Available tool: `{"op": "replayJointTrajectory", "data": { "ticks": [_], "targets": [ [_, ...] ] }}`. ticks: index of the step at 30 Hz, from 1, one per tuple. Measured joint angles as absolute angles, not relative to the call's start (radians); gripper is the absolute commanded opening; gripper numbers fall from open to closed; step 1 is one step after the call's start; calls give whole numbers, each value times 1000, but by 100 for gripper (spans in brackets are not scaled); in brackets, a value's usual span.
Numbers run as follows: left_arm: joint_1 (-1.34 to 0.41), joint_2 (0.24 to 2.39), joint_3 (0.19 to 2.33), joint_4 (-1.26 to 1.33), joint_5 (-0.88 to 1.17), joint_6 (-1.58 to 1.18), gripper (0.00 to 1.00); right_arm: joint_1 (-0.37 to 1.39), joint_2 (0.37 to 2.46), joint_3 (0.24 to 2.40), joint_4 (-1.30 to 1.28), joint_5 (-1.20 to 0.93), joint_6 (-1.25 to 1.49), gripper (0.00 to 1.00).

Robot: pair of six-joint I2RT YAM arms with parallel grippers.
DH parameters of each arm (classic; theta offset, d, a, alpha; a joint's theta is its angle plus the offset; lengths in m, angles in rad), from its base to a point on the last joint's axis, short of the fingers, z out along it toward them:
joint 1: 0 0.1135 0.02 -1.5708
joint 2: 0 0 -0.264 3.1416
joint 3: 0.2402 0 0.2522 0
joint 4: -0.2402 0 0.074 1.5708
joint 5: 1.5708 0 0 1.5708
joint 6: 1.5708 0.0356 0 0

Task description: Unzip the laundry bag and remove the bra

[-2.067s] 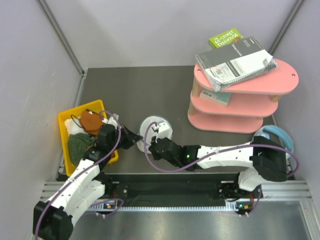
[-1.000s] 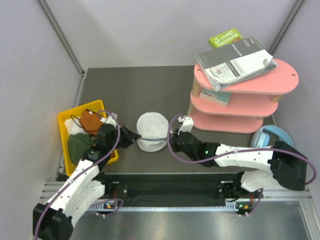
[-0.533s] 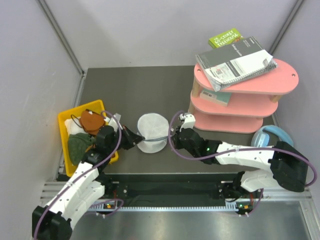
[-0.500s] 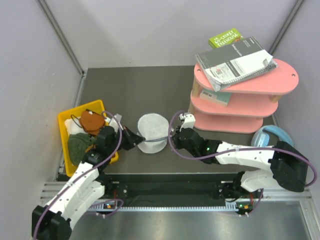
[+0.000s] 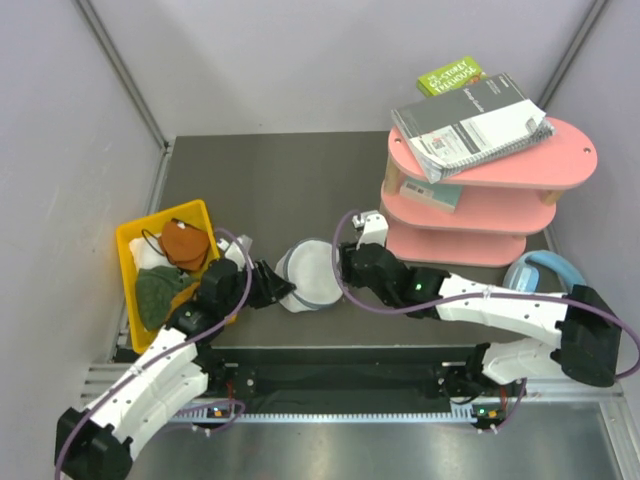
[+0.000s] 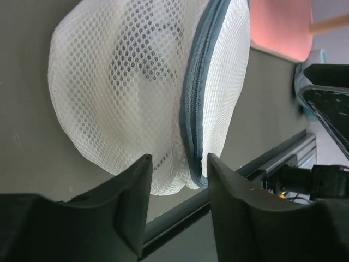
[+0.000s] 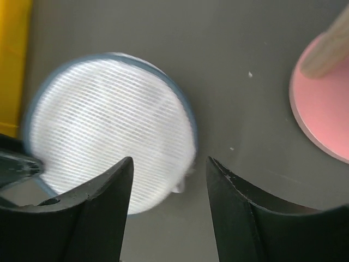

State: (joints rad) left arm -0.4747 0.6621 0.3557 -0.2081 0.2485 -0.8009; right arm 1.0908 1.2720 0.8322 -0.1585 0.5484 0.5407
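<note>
The laundry bag [image 5: 312, 276] is a round white mesh pouch lying on the dark table between my two grippers. Its grey-blue zipper [image 6: 192, 103] looks closed along the stretch I can see. In the left wrist view the left gripper [image 6: 177, 164] is open, and the bag's [image 6: 125, 93] lower rim lies just beyond its fingertips without being pinched. The right gripper [image 7: 169, 159] is open too, above the blurred bag's [image 7: 109, 136] right edge. The bra is hidden; only a dim grey shape shows through the mesh. From above, the left gripper [image 5: 276, 290] is at the bag's left and the right gripper [image 5: 345, 272] at its right.
A yellow bin [image 5: 127, 250] at the left holds rust-orange, dark green and white cloths. A pink three-tier shelf [image 5: 480, 215] with books stands at the back right. Pale blue headphones [image 5: 545, 268] lie in front of its right end. The table's near edge [image 5: 330, 345] runs just below the bag.
Both grippers were shut on the bag's sides and have now opened, letting it go. The bag shifted slightly toward the near edge and is blurred in the right wrist view.
</note>
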Motion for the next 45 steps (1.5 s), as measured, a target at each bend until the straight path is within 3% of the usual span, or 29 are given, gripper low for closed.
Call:
{"op": "replayJointTrajectory", "data": {
  "ticks": [1, 4, 24, 45],
  "targets": [
    [-475, 642, 359, -225, 235, -798, 68, 1100, 1272, 852, -156, 546, 533, 56],
    [-475, 586, 371, -265, 199, -786, 73, 1114, 1279, 902, -134, 518, 517, 53],
    [-475, 575, 606, -543, -186, -685, 74, 1143, 1678, 1207, -56, 320, 496, 43],
    [-474, 576, 626, -569, -233, -650, 74, 1151, 1699, 1214, -83, 331, 543, 28]
  ]
}}
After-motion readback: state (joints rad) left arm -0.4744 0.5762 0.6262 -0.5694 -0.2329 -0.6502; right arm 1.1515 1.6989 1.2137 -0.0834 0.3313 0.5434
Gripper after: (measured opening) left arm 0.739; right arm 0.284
